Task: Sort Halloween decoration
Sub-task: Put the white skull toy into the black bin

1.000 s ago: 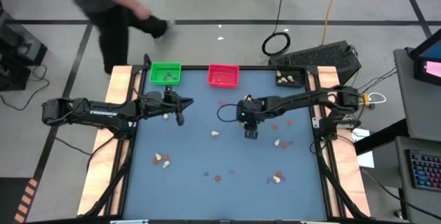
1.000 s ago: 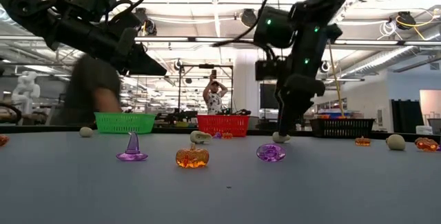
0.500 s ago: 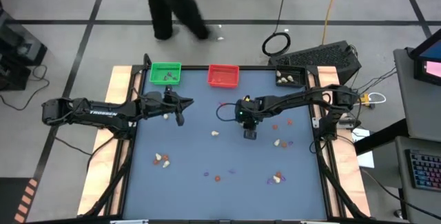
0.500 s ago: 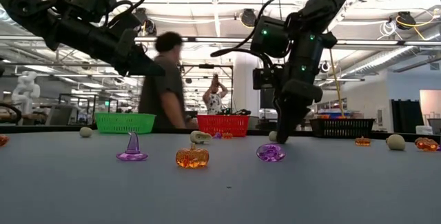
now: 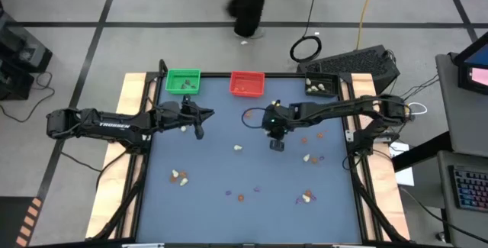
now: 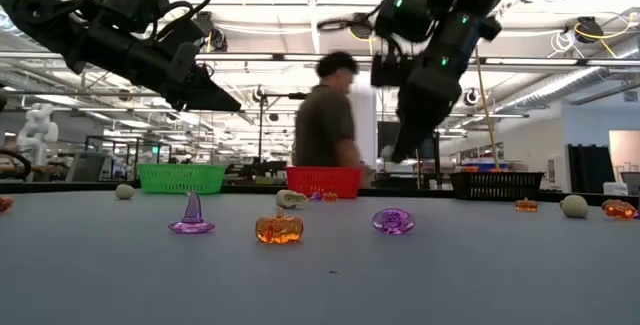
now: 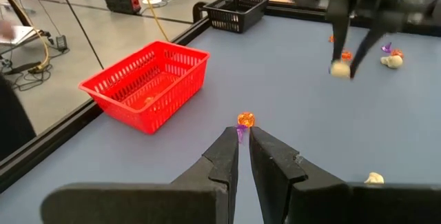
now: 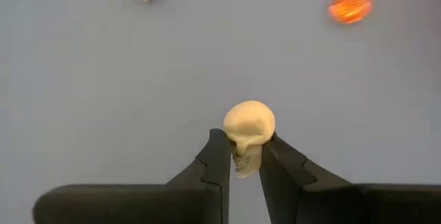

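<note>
Table [image 5: 213, 168]: blue-grey top, wood strips along the left and right sides. Three trays stand along the far edge: green tray [image 5: 184, 81] at left, red tray [image 5: 246, 84] in the middle, black tray [image 5: 320, 85] at the right corner. Widest bare stretch lies at centre-left, between the two arms, and along the near edge.

Halloween decoration lies scattered: a cream pair [image 5: 179, 176] near-left, one cream piece [image 5: 239, 148] mid-table, an orange and purple cluster [image 5: 311, 136] right of centre, small orange and purple bits [image 5: 242, 195] near the front edge, a cream-and-purple pair [image 5: 306, 196] front-right. Low view shows a purple witch hat [image 6: 191, 215], an orange pumpkin [image 6: 279, 228] and a purple pumpkin-like piece [image 6: 393, 221] standing apart in a row.

Right gripper [image 5: 276, 144] is off the table surface, right of centre. Its fingers [image 8: 217, 156] are narrowly parted and clamp a cream skull [image 8: 248, 128]; the skull's crown juts past the tips. Table below it is bare, one cream piece and one orange piece farther off.

Left gripper [image 5: 200, 132] hangs over the left-centre, near the green tray, fingers [image 7: 224, 156] drawn almost together with a thin slit between, nothing in them. An orange pumpkin [image 7: 245, 120] sits beyond its tips, the red tray to one side.

A person [image 6: 326, 135] is beyond the far edge, behind the red tray.
</note>
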Controlling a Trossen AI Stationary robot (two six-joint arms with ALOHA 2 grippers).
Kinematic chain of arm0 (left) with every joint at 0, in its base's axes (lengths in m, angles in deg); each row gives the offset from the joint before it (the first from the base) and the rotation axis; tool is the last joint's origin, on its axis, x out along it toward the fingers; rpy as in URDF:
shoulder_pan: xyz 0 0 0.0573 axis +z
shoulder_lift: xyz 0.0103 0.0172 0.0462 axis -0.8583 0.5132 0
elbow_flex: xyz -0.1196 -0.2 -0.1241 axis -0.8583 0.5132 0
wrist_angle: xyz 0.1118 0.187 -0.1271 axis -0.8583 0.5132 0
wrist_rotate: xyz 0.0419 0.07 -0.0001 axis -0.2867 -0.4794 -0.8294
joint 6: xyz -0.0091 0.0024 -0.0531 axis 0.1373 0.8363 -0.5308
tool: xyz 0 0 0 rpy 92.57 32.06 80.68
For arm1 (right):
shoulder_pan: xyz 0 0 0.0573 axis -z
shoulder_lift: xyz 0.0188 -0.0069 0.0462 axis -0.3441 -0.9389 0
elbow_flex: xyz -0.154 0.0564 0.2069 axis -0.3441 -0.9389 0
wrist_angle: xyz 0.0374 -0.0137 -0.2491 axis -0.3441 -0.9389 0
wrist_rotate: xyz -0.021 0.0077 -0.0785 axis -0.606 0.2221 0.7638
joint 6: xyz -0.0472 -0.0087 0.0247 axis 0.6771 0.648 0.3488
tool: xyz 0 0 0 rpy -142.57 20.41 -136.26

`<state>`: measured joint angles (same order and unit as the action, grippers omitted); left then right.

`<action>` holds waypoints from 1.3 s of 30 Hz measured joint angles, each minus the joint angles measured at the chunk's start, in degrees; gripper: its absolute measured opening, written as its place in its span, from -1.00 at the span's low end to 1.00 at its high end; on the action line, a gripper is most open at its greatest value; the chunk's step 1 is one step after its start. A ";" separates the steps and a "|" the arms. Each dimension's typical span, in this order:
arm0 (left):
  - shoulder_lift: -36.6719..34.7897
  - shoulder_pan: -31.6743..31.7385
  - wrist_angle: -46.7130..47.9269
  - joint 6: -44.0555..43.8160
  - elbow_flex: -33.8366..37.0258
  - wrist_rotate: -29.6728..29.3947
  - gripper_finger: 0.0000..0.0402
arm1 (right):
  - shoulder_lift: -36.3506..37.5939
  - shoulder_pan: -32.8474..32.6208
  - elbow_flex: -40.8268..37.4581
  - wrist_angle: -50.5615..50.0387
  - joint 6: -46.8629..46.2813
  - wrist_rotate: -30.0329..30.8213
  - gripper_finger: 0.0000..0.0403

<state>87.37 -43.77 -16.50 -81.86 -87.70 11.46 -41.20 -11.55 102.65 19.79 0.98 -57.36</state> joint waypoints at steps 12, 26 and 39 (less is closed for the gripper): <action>0.00 -0.02 0.06 -0.06 0.00 0.00 -0.78 | 14.82 11.74 0.00 -18.20 -6.92 20.41 -0.74; 0.00 -0.11 0.06 -0.09 0.00 0.00 -0.78 | 6.13 44.06 -0.02 -15.97 -3.70 14.91 -0.74; 0.00 -0.54 0.06 -0.06 0.00 0.16 -0.78 | -4.44 49.92 -0.02 -11.79 -2.75 15.01 -0.69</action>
<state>87.37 -44.31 -16.44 -81.92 -87.70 11.62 -45.64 38.37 102.63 8.00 -1.77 -42.35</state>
